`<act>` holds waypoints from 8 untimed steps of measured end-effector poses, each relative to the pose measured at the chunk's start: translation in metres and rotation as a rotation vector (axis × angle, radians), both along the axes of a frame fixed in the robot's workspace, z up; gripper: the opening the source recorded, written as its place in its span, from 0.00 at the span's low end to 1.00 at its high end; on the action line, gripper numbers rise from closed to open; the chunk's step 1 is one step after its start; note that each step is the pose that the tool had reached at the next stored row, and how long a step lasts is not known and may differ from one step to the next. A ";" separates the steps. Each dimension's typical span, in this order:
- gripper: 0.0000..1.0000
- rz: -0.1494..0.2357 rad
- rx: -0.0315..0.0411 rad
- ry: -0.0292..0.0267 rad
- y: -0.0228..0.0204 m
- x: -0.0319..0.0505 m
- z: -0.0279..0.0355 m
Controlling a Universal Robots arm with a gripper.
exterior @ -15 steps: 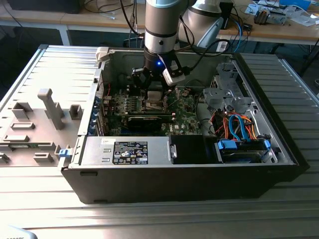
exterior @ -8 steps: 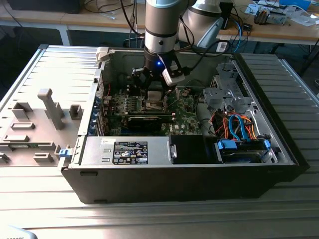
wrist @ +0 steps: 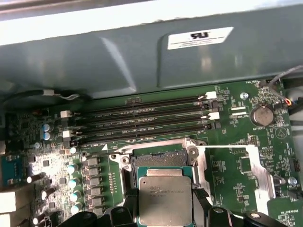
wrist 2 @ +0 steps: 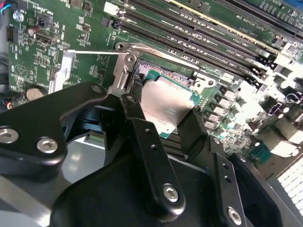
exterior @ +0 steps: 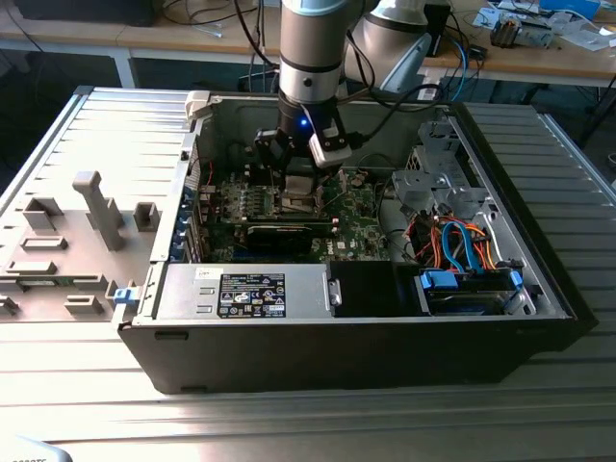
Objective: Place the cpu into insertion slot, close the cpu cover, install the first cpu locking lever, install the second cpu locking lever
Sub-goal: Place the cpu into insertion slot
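**Chip gripped over the socket, not yet released**

Inside the open computer case on the table, the pincer is closed on the chip. Its fingers press on two opposite edges, and the shiny top faces up. The chip hangs partly over the socket, whose dark recess lies uncovered along one side of the chip. Whether any edge already touches the metal frame is hard to judge from these angles.

To do this step well, I would:
- Square the chip's sides to the frame and centre it before going any lower.
- Keep it flat and bring it straight down without sliding, since the contacts beneath probably bend easily.
- Loosen the grip only once the chip sits level in the recess, with no pressing.
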State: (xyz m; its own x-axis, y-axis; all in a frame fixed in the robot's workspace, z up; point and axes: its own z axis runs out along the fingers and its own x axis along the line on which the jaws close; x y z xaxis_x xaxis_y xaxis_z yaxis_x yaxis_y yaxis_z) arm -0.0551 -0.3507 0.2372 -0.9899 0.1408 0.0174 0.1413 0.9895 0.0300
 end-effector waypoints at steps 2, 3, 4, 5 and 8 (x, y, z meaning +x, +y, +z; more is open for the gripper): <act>0.54 -0.018 -0.0001 0.0000 0.0000 0.0000 -0.0003; 0.54 -0.028 -0.0002 0.0000 0.0000 0.0000 -0.0004; 0.54 -0.035 -0.0002 0.0000 0.0000 0.0000 -0.0005; 0.54 -0.045 -0.0001 0.0000 0.0000 0.0000 -0.0007; 0.54 -0.070 -0.0001 0.0000 0.0000 0.0000 -0.0011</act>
State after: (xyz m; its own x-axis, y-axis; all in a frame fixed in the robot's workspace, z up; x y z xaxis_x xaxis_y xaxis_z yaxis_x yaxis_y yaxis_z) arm -0.0551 -0.3507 0.2361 -0.9777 0.2095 0.0174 0.2099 0.9773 0.0298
